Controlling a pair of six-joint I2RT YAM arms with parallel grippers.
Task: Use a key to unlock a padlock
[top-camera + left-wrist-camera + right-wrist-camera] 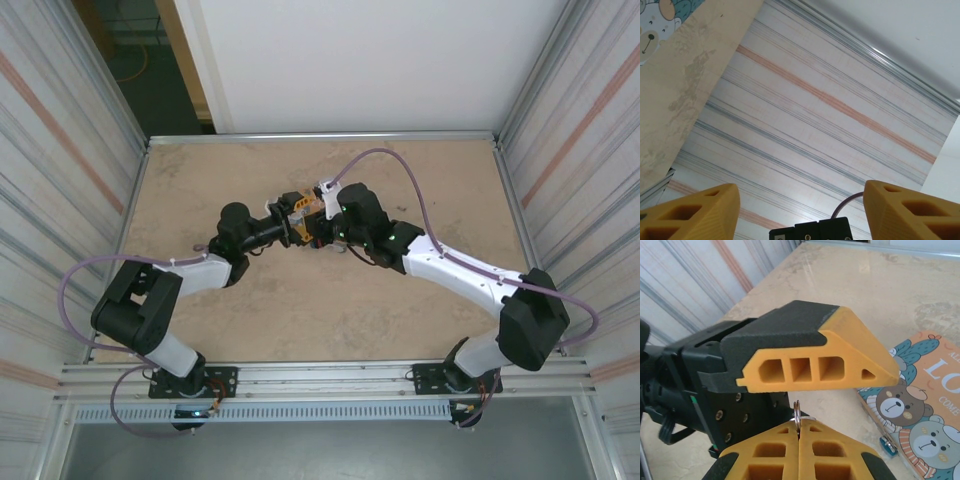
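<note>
In the right wrist view my right gripper [799,429] is shut on a silver key ring [797,412], which sticks up from between the pads. The key itself is hidden. The tiny blue-teal padlock [888,446] lies on the table against the edge of the bear-picture box [920,410], to the right of my fingers. One orange finger [815,360] of the left gripper crosses just above the ring. My left gripper [801,194] is open wide, and a black part of the right arm [810,231] sits low between its fingers. Both grippers [292,222] [322,222] meet at mid-table.
The beige table [400,170] is fenced by striped metal walls [80,150] on the left and right and a white panel at the back. A purple cable [400,165] arcs over the right arm. The box corner [655,25] shows in the left wrist view.
</note>
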